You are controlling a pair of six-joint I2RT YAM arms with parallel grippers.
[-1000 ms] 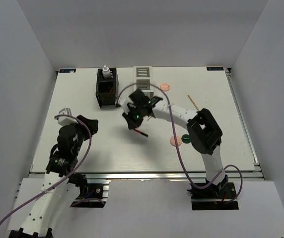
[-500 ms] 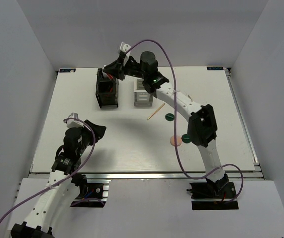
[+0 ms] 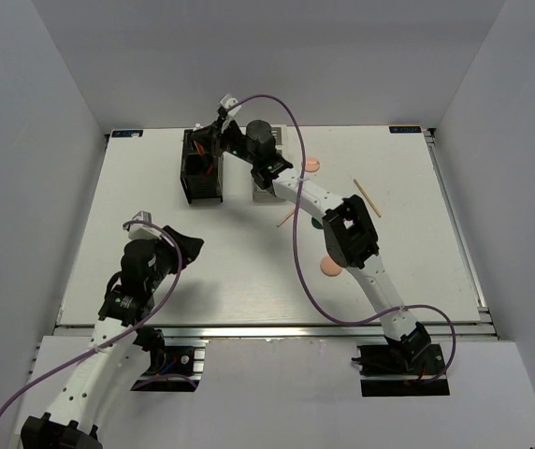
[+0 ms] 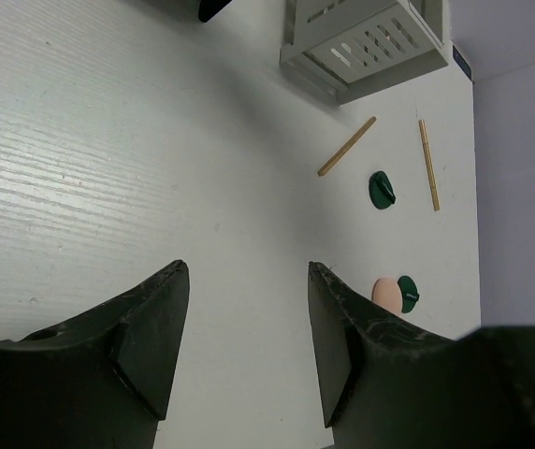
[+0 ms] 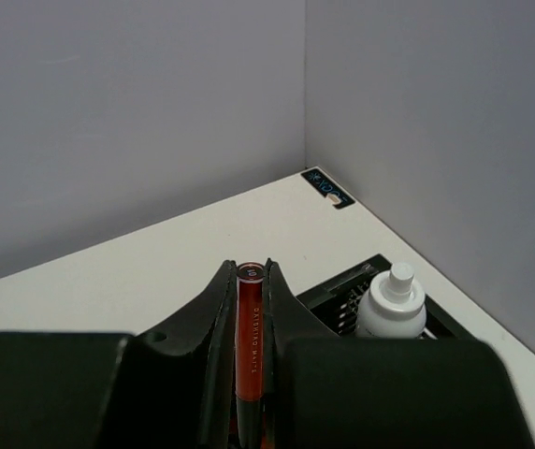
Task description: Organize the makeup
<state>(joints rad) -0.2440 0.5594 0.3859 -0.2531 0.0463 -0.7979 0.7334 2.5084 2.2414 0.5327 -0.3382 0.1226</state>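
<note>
My right gripper is shut on a slim dark red tube and holds it upright above the black slatted box. A small white bottle stands in that box. In the top view the right gripper is over the black box at the far left of the table. My left gripper is open and empty above bare table, and it shows at the near left in the top view. Two wooden sticks, two green discs and a peach disc lie loose.
The white slatted box stands right of the black box, partly hidden by my right arm in the top view. Another peach disc lies at the far middle. Grey walls close in the table on three sides.
My right gripper has carried the red tube from the table's middle to above the black box and is now higher than before. The left arm has barely shifted.
</note>
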